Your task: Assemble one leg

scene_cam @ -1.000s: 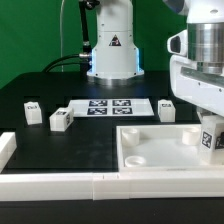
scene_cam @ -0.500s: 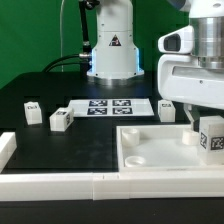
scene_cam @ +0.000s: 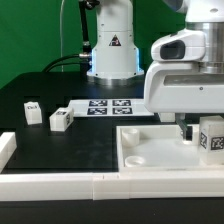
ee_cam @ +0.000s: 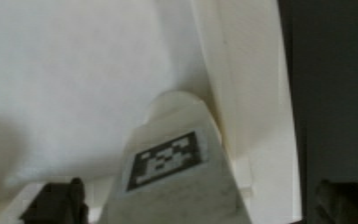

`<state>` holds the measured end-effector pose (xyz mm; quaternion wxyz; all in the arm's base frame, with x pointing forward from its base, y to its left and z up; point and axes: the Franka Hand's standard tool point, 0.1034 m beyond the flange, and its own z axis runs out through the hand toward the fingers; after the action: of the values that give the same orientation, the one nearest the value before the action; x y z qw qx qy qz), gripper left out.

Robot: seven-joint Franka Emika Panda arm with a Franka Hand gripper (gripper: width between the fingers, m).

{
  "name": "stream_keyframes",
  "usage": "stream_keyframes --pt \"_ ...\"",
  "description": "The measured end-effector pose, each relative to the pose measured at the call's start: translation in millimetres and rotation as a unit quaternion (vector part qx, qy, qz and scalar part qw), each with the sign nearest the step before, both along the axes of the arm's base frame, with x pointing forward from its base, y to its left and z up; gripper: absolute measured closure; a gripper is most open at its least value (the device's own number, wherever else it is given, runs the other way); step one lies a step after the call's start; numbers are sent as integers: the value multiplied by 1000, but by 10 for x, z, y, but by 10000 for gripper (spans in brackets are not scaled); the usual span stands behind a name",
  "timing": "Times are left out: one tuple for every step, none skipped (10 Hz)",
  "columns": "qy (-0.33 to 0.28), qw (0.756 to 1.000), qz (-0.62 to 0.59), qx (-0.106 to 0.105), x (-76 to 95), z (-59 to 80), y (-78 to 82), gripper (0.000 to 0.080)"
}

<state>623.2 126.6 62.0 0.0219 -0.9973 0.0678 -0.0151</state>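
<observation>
A leg (scene_cam: 212, 137), a white stubby post with a square tag, stands at the exterior view's right end of the large white tray (scene_cam: 150, 152). My gripper (scene_cam: 198, 129) hangs low over that spot. In the wrist view the leg (ee_cam: 179, 160) rises between my two dark fingertips (ee_cam: 60, 203), with the gripper (ee_cam: 202, 205) open around it. A gap shows on the far side. Two more legs (scene_cam: 32, 112) (scene_cam: 60, 120) lie on the black table at the exterior view's left.
The marker board (scene_cam: 108, 106) lies behind the tray. A white rail (scene_cam: 100, 186) runs along the front edge, with a white block (scene_cam: 6, 150) at its left end. The arm's base (scene_cam: 112, 50) stands at the back, before a green backdrop.
The hand has turned nearly in place and now looms larger, hiding a leg that lay behind the tray. The tagged leg in the tray has stayed in place.
</observation>
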Motion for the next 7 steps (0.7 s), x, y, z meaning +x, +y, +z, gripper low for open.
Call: stream_keyframes --pt "-3 998 59 -6 7 4 -10 151" --pt "-4 997 78 -7 7 0 -20 151" --pt "-4 997 78 -7 6 0 -21 198" --pt "-4 997 78 -7 6 -1 -21 198" --pt "-4 997 78 -7 6 -1 -21 373" --pt "-4 997 78 -7 6 -1 -21 373" --pt "-4 997 74 -6 6 -1 -22 511"
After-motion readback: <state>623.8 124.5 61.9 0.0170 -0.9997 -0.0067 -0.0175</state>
